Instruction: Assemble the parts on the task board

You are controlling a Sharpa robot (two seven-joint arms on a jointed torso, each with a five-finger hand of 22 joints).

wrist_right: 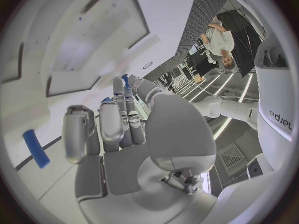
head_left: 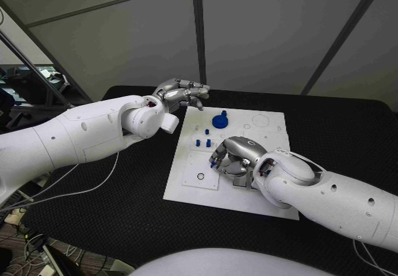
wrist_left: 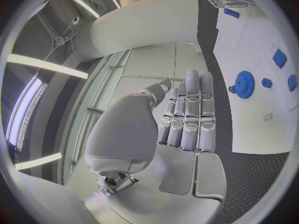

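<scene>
The task board lies in the middle of the black worktop, with a blue gear standing near its far edge and small blue parts lying just nearer the robot from it. The right robot hand hangs low over the board's middle, fingers curled downward; a small blue part shows at its fingertips in the right wrist view — it appears pinched there, though the grip is partly hidden. Another blue peg stands upright on the board beside that hand. The left robot hand hovers off the board's far left corner, fingers straight and close together, holding nothing. The right hand is plainly nearer — the small parts lie just beyond its fingertips, toward the gear.
</scene>
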